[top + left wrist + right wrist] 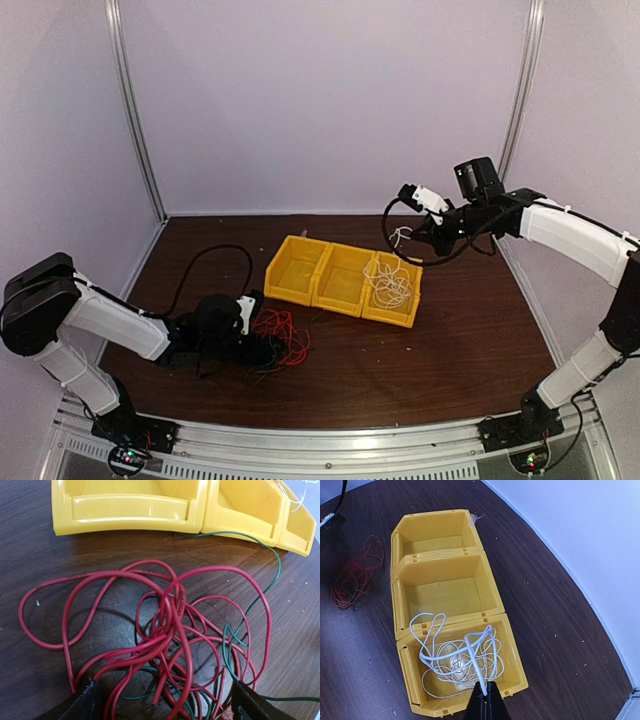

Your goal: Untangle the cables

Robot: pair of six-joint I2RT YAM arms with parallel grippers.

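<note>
A tangled clump of red cable (165, 630) with a thin green cable (260, 595) threaded through it lies on the dark wood table. My left gripper (167, 707) is open, its fingers (85, 705) standing either side of the clump's near end. From above, the left gripper (262, 345) sits low at the red clump (283, 332). My right gripper (485, 692) is shut on a white cable (470, 655) whose loops hang into the rightmost yellow bin (517, 680). From above, the right gripper (405, 233) is held over that bin (412, 300).
Three joined yellow bins (300, 290) stand in a row mid-table; the left and middle ones (400, 580) hold no cables. Their front walls (130, 510) are just beyond the red clump. White walls and metal posts enclose the table on three sides.
</note>
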